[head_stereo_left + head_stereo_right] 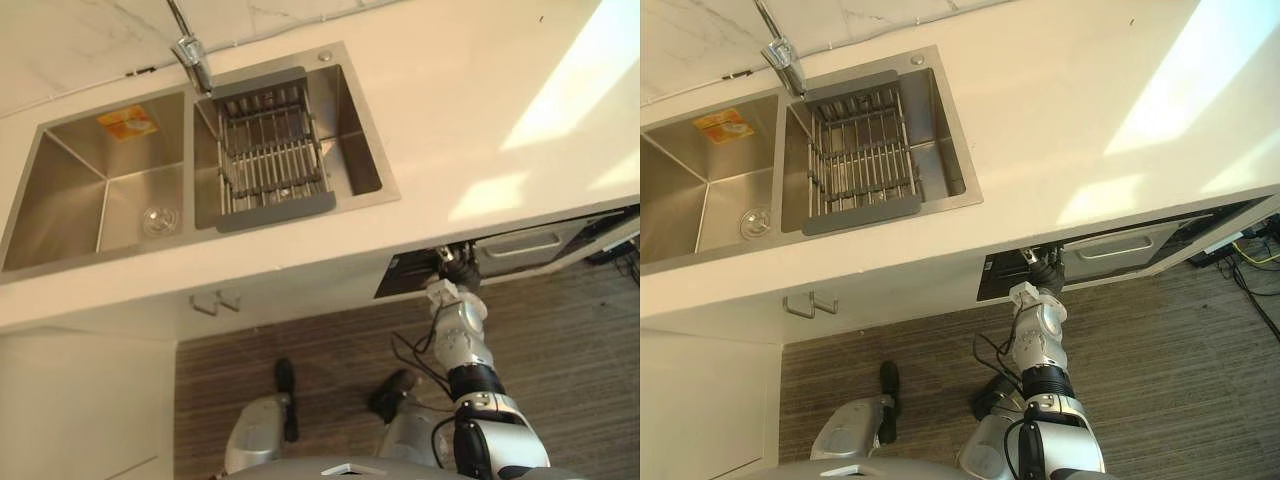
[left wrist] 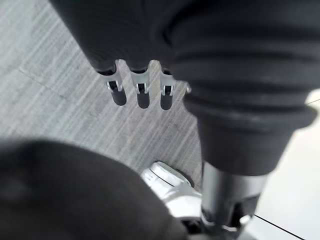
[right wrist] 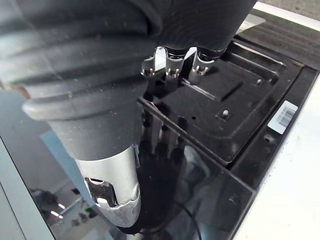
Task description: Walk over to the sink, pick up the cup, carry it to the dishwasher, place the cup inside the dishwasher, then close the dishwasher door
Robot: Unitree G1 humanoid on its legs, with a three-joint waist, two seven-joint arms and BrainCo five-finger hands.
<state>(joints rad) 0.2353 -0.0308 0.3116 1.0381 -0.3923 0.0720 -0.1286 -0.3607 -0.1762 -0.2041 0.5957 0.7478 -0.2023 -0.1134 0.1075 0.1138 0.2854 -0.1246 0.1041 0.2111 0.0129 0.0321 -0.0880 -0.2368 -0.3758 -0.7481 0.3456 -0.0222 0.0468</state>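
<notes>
The dishwasher [image 1: 520,245] sits under the white counter right of the sink, and its glossy black door [image 1: 998,277] stands slightly ajar near the top. My right hand [image 1: 1044,268] reaches up to the door's upper edge. In the right wrist view its fingers [image 3: 171,64] are straight and held just off the shiny door panel [image 3: 210,190], which mirrors them, with the dark inner top of the dishwasher [image 3: 235,95] beyond. My left hand [image 2: 142,92] hangs low over the wood-grain floor with straight fingers and holds nothing.
A double steel sink [image 1: 60,200] lies in the white counter [image 1: 480,100], with a wire drying rack [image 1: 270,150] in the right basin, a faucet [image 1: 190,45] behind and an orange sticker [image 1: 127,122] in the left basin. Two cabinet handles [image 1: 215,300] hang below the sink.
</notes>
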